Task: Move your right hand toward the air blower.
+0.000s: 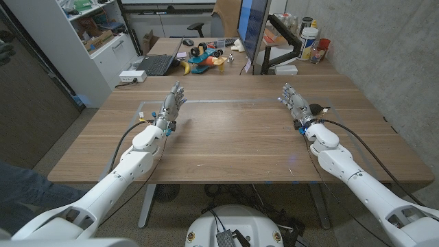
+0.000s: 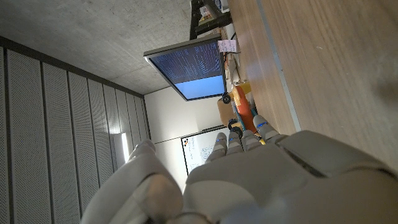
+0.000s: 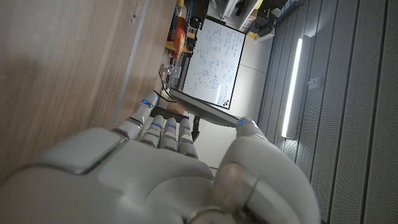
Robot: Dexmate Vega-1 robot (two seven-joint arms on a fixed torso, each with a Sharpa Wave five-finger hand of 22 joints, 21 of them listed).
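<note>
On the wooden table (image 1: 233,137), seen from the head view, the right hand (image 1: 296,104) stands over the right part of the tabletop with its fingers (image 1: 288,94) reaching away from the robot, slightly spread and holding nothing. The air blower (image 1: 318,108), a small dark rounded thing, lies on the table just beside that hand, on its outer side toward the table's right edge, level with the base of the hand rather than with the fingertips; the fingers point past it and do not close around it. Whether the hand's side touches the blower is too small to tell in this view. A black cable (image 1: 350,134) runs from the right wrist along the forearm. The left hand (image 1: 171,104) stands on the left part of the table, its fingers (image 1: 178,91) likewise stretched forward, a little apart and empty, well apart from the blower. In the right wrist view the palm side of the right hand (image 3: 168,180) shows with its fingers (image 3: 166,132) side by side and extended over the wood. In the left wrist view the left hand (image 2: 249,180) shows the same way, fingers (image 2: 242,140) straight and holding nothing. Beyond the table's far edge stand a laptop (image 1: 155,64), a monitor (image 1: 251,31) and some colourful toys (image 1: 204,57).
</note>
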